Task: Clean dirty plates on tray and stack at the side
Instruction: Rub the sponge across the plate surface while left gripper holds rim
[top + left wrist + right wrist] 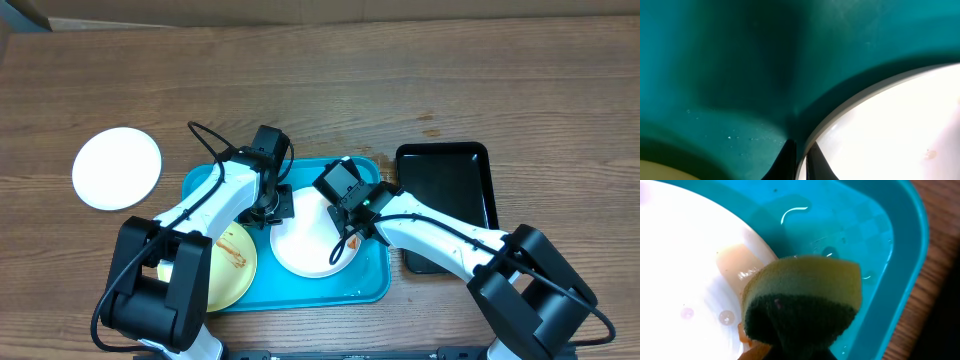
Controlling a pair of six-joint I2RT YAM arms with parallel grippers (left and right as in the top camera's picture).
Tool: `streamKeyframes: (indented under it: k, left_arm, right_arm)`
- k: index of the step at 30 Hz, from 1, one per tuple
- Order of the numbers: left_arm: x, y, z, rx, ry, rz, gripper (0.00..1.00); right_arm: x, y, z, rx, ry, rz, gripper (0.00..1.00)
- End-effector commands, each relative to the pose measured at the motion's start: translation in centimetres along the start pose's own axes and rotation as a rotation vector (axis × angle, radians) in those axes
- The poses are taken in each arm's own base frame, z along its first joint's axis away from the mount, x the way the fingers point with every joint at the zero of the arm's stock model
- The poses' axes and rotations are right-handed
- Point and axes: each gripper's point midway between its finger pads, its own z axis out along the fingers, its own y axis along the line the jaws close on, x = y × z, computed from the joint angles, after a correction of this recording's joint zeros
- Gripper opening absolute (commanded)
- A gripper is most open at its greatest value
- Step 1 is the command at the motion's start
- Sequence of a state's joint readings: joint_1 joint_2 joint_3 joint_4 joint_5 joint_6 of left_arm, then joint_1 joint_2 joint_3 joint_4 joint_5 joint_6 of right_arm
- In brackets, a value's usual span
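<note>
Overhead: round white plate (pixel 305 248) sits centre-right in the bright turquoise plastic tray (pixel 368 285), with my left gripper (pixel 272 208) and right gripper (pixel 350 238) on it; this looks like the scrubbing step. Left wrist: left gripper pinches the plate's rim. Right wrist: right gripper clamps the yellow-and-green foam sponge (pixel 805 300) at the plate's edge; next I should scrub the orange smear (pixel 735 266).

The counter (pixel 400 80) was matt wood grain; tray (pixel 300 290), smooth turquoise plastic, wet-glossy; plate (pixel 305 245), smooth white; black tray (pixel 440 175) at 3 o'clock, glossy; sponge (pixel 810 287), yellow foam, rough dark-green face.
</note>
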State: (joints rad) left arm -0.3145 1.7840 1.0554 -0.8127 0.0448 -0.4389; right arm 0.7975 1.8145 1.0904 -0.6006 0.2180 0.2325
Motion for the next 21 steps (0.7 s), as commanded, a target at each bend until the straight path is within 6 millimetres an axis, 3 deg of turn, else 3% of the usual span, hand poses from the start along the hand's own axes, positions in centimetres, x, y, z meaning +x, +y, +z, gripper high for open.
streamKeyframes:
  k: [1,5,15,21]
  left_arm:
    - [-0.6,0.3,0.6,-0.019,-0.025,-0.083,0.04]
    - [-0.6,0.3,0.6,-0.014,-0.026,-0.083,0.04]
    - [-0.4,-0.7,0.6,0.038,-0.008,-0.082,0.04]
    - [-0.4,-1.3,0.5,0.069,-0.003,-0.081,0.04]
  right_arm:
    - [3.4,5.5,-0.7,-0.285,0.133,-0.015,0.04]
    - [2.1,5.0,-1.6,-0.294,0.095,0.025,0.04]
    - [-5.9,0.0,-5.0,-0.328,-0.078,0.208,0.04]
    - [-7.7,-0.2,-6.6,-0.489,-0.087,0.260,0.04]
